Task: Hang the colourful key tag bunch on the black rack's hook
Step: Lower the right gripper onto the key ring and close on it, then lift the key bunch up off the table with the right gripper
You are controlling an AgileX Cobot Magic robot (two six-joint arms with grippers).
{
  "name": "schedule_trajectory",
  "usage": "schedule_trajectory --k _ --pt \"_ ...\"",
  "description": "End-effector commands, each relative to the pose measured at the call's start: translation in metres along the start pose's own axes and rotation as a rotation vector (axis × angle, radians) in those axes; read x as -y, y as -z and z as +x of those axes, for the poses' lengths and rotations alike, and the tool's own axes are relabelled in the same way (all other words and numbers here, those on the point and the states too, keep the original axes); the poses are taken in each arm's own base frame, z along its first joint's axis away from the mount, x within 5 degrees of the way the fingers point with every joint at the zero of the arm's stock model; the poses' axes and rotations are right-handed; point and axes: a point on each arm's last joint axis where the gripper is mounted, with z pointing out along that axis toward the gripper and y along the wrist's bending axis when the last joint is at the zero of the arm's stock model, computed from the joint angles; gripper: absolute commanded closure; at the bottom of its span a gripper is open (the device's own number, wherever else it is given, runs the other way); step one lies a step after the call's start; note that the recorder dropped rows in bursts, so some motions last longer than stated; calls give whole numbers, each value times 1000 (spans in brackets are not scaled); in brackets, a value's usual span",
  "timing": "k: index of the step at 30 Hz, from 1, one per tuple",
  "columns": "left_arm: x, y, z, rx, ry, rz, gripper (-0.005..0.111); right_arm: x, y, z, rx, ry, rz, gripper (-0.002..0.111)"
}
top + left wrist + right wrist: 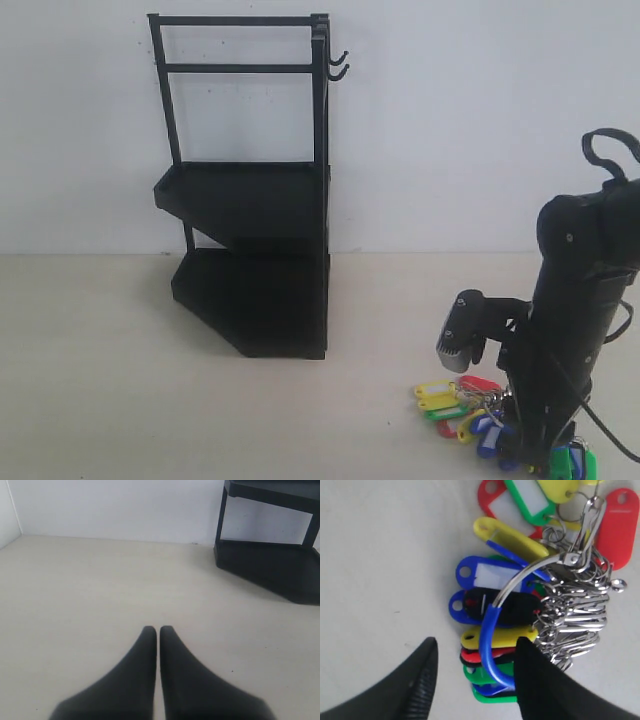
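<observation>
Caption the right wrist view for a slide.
Open right gripper, fingers either side of the blue loop on the colourful key tag bunch.

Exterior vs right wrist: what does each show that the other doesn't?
Exterior only: the rack with two hooks at its top, standing apart from the key tags, and the right arm over them. Right wrist only: the blue loop inside the open right gripper, nearer one finger, and the silver rings. Both: the key tags lying on the table.
</observation>
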Motion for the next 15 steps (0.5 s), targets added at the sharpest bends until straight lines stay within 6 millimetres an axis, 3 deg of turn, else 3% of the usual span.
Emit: schedule_trajectory --k 1,6,8,9,10,15 --pt "0 0 -1 7 7 -2 102 4 -9 -4 10 5 17 62" --pt "0 0 -1 7 7 -2 102 5 -20 -5 -2 -14 11 62" --pt "0 0 -1 7 7 -2 102 5 -19 -5 -3 -38 10 79" --pt "0 0 -1 7 7 -2 102 4 -19 -3 -17 -37 -5 99" --pt "0 0 -1 7 7 -2 102 3 -18 -3 -29 -41 -18 108" --pt "0 0 -1 7 7 -2 102 1 -5 -1 -47 -43 -39 108"
